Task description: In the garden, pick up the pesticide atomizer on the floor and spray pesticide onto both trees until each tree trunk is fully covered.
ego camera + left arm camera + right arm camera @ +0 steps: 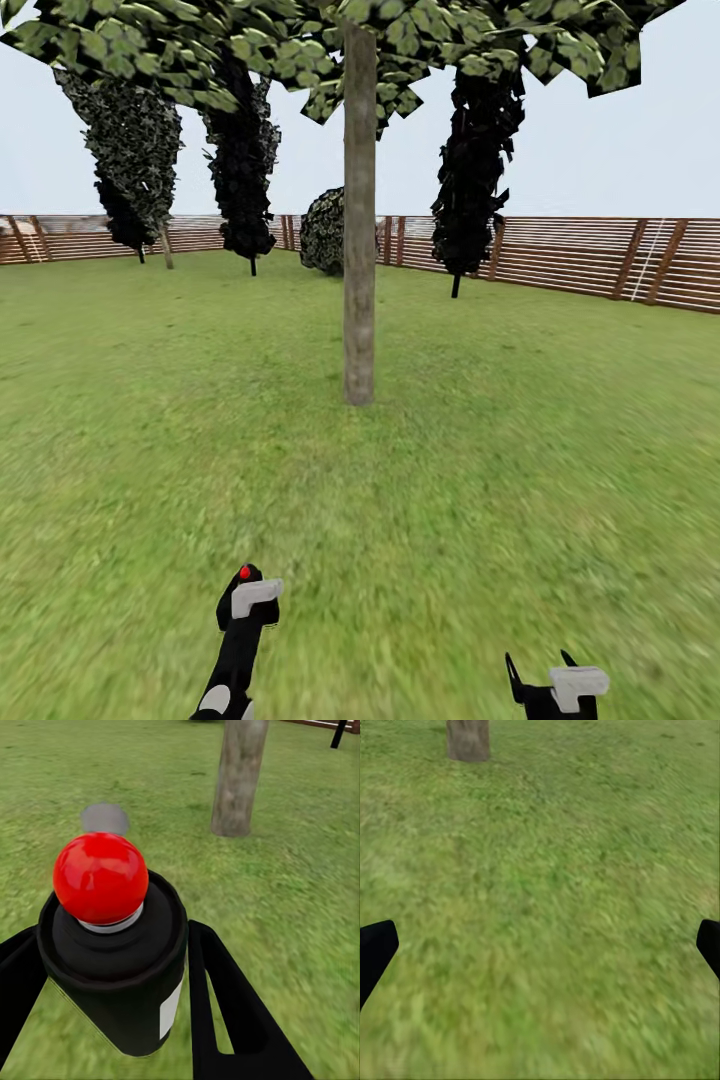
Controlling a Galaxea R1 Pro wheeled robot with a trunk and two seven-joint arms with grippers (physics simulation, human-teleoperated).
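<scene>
The pesticide atomizer is a black can with a round red top. My left gripper is shut on it, one black finger on each side, low over the garden lawn. One tree stands straight ahead: its bare grey-brown trunk rises to a blocky green canopy. The same trunk lies beyond the can, a few arm lengths away. A small grey puff hangs over the grass past the red top. My right gripper is open and empty above the grass, and the trunk base is far off.
Lawn stretches all around. A brown slat fence runs along the back. Dark narrow conifers and a round bush stand near the fence behind the tree.
</scene>
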